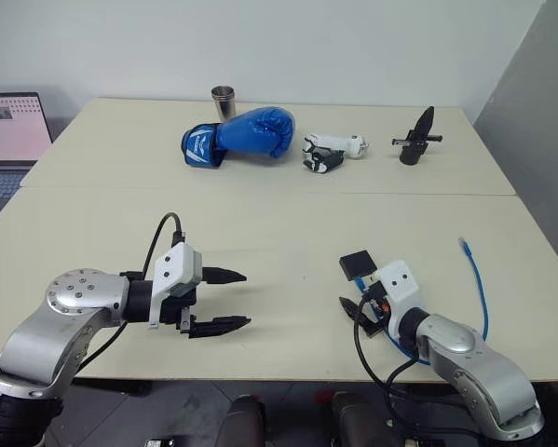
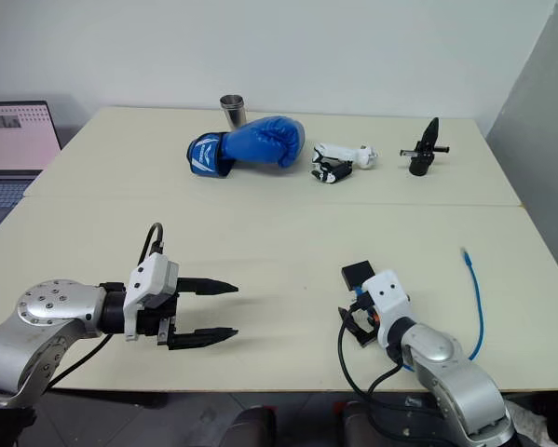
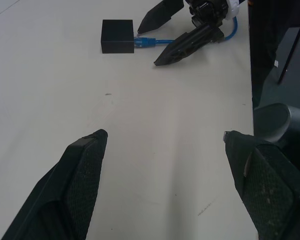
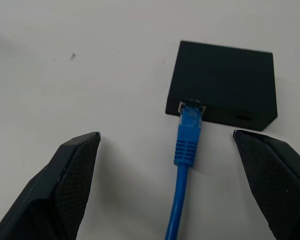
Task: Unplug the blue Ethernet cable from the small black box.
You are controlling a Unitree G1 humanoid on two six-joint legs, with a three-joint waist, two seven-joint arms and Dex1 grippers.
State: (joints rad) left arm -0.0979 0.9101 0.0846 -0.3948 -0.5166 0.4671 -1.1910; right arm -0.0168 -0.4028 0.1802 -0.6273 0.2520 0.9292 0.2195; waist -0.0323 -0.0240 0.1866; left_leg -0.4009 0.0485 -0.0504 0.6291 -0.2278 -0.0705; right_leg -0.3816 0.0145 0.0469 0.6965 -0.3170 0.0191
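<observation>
Blue Ethernet cable (image 4: 186, 150) plugged into small black box (image 4: 225, 82) on the cream table (image 1: 279, 233), right pincer (image 4: 165, 145) spread wide, seemingly straddling the plug untouched, left pincer (image 1: 224, 300) open, well apart.

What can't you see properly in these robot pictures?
- Blue Ethernet cable: the head views lose its middle behind the right arm; the right wrist view's edge cuts it off.
- Small black box: the right claw partly covers it in the head views.
- Laptop: cut off by the head views' left edge.
- Metal cup: the boxing glove hides its base.
</observation>
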